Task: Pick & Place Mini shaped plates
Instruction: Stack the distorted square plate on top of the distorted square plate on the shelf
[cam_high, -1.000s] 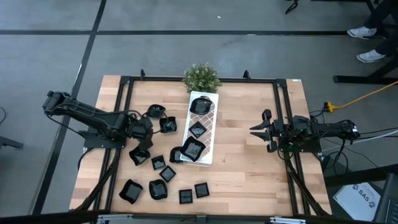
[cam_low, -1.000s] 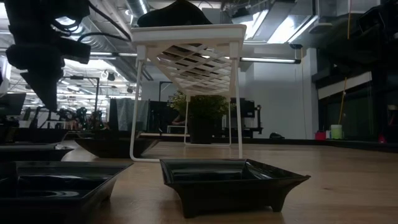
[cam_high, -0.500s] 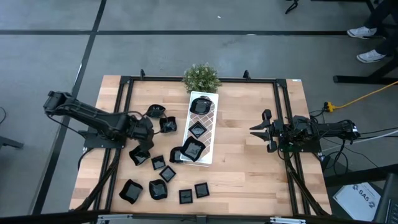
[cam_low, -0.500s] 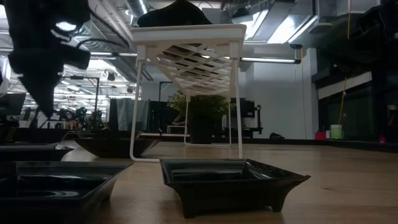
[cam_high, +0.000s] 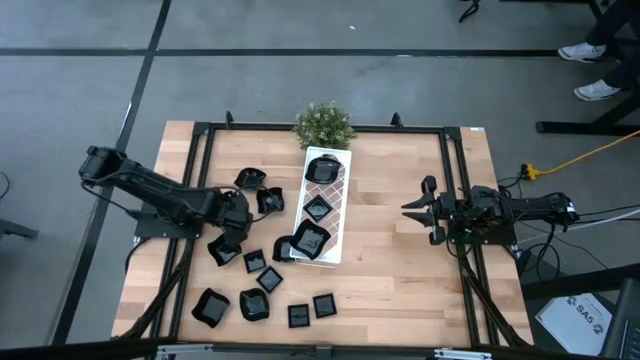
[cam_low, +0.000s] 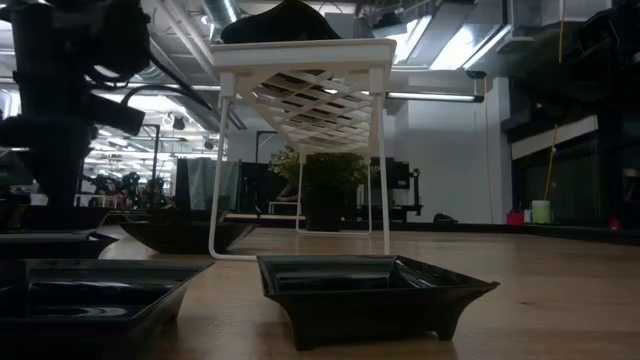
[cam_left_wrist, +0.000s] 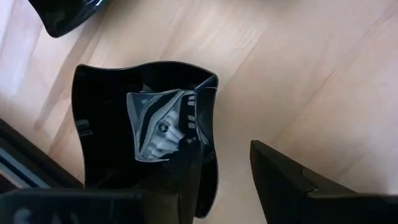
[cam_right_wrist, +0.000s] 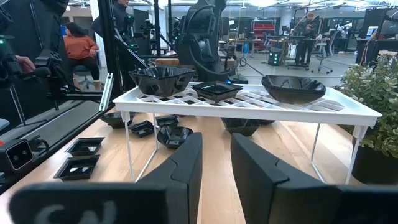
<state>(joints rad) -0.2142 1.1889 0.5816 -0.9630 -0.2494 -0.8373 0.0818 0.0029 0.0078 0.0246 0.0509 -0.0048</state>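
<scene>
With the left gripper (cam_left_wrist: 227, 180) spread open astride its rim, the small glossy black wavy-edged dish (cam_left_wrist: 143, 124) looks light, rigid, slippery and chippable, best pinched at that thin wall.

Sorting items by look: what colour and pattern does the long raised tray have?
White, with an open diamond lattice top; the tray shows best in the right wrist view.

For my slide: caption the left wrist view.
Open left gripper straddling the rim of a black wavy-edged dish on the wooden table.
</scene>
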